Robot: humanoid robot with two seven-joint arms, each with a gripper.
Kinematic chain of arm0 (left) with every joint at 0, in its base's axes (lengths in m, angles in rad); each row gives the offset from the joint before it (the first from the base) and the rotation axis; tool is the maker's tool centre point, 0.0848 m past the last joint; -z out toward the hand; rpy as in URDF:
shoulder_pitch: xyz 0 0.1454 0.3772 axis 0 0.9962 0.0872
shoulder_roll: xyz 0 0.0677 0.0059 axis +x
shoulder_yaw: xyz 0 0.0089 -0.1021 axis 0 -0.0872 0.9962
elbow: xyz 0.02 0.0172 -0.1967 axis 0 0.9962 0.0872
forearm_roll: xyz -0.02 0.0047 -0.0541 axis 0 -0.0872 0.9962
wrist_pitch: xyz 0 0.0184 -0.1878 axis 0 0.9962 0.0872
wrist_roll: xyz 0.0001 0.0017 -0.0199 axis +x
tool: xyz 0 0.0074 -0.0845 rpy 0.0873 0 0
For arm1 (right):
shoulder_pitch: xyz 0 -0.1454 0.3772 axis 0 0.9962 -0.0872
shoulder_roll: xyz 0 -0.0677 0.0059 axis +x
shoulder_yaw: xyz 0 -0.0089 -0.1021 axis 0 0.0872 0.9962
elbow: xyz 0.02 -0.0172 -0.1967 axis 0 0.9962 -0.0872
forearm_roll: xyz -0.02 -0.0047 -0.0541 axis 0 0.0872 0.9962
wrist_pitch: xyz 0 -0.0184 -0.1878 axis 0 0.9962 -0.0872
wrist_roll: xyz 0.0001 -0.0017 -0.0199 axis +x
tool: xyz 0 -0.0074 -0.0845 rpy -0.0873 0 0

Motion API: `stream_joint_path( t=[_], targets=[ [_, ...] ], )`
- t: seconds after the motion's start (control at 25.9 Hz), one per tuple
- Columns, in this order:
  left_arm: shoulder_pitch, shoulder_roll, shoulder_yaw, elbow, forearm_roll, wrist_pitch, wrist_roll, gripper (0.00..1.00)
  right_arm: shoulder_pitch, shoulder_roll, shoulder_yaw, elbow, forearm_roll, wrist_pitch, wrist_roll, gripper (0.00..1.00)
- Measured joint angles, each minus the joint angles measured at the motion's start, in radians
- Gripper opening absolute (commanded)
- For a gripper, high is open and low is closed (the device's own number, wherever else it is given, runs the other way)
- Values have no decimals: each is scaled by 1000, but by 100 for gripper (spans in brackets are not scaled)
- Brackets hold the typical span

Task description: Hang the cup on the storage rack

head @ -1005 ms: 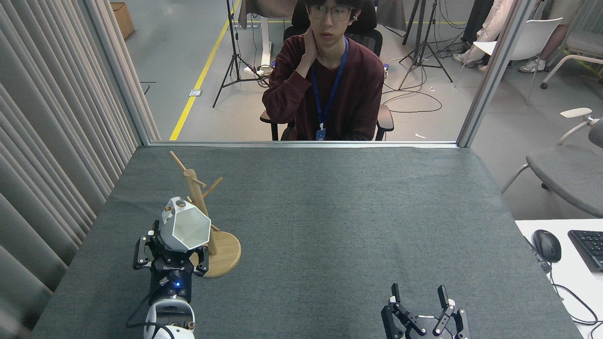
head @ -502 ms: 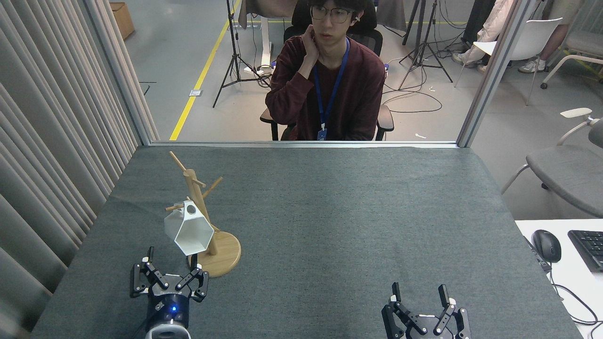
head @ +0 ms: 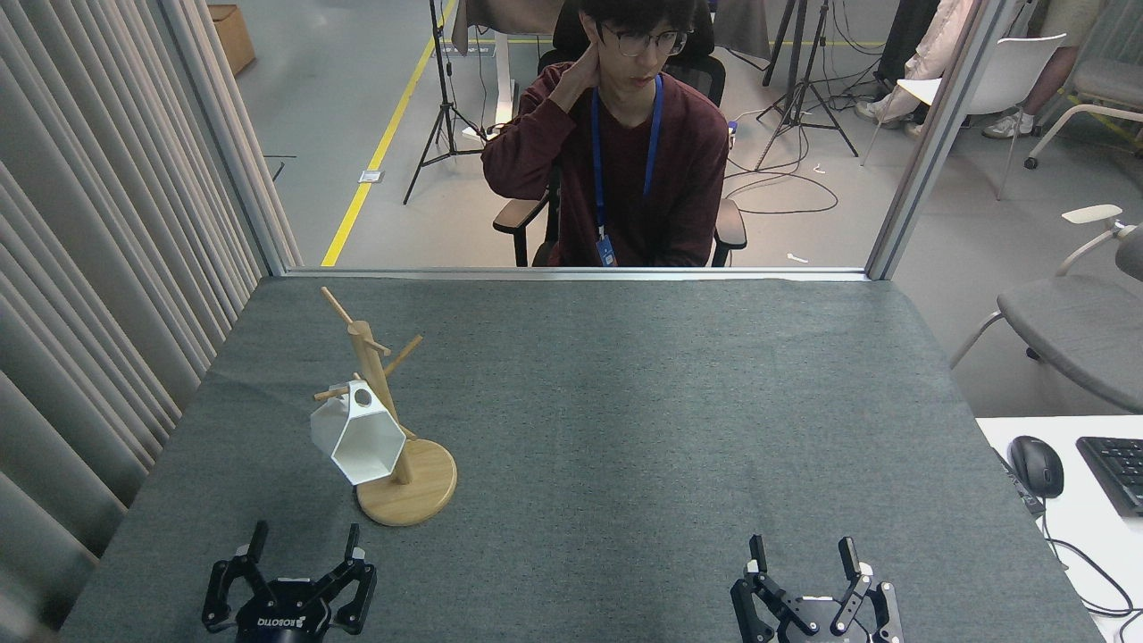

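At the near left edge, left gripper low over the grey table mat, fingers spread wide, holding nothing, touching nothing. At the near right edge, right gripper likewise low, fingers spread apart, empty.

Just beyond the left gripper, clear of it: storage rack, a light wooden mug tree with round disc base on the mat, upright post, thin angled pegs. Hanging on a lower left peg: the cup, white, hexagonal, mouth tilted toward the near side, rim tab with its round hole threaded over the peg close to the post. Cup well apart from both grippers, resting against the post, above the base.

To the near right, off the mat, a white desk with a black mouse and part of a keyboard.

Along the left, beige curtain folds. Past the far table edge, a person in a dark red top and blue lanyard seated in an office chair, one hand raised to the neck. Farther back, tripods, cables on the floor, a yellow floor line, grey chairs at right.
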Motion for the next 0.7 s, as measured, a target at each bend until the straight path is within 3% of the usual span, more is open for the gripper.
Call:
stream_joint_path(
  t=[0.31,0.7],
  targets=[
    [71,19,-13,-97,139,-40,-2,100,5,-36,-8,-15,0,0,-1,99],
    [86,22,-93,-107,160,-12,10,100,19,-41,-28,-21,2,3,-2,99]
  ],
)
